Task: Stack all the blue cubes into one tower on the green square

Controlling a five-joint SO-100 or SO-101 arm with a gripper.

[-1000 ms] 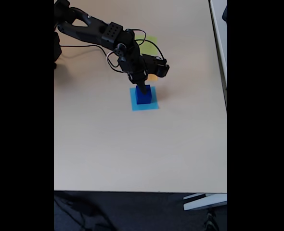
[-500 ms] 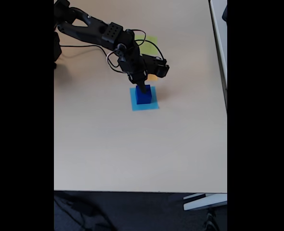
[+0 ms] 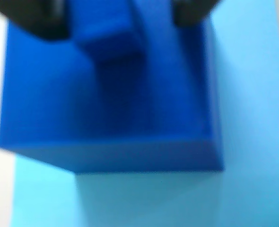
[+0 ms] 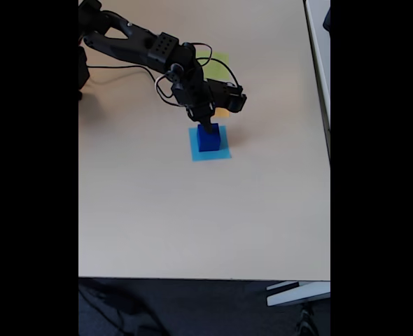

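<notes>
A large dark blue cube (image 3: 106,118) (image 4: 208,142) stands on a flat light-blue square (image 3: 243,142) (image 4: 211,154). A smaller blue cube (image 3: 106,33) rests on its top face, between the dark fingers (image 3: 35,21) of my gripper (image 3: 116,19) (image 4: 207,128), which is closing on it. In the fixed view the arm reaches down from the upper left onto this stack. The green square (image 4: 220,58) lies farther back, partly behind the arm and its cables, with nothing on the part that shows.
A sliver of an orange square (image 4: 222,112) shows under the gripper's motor. The beige table (image 4: 192,224) runs wide in front and to the right; its front edge drops to a dark floor.
</notes>
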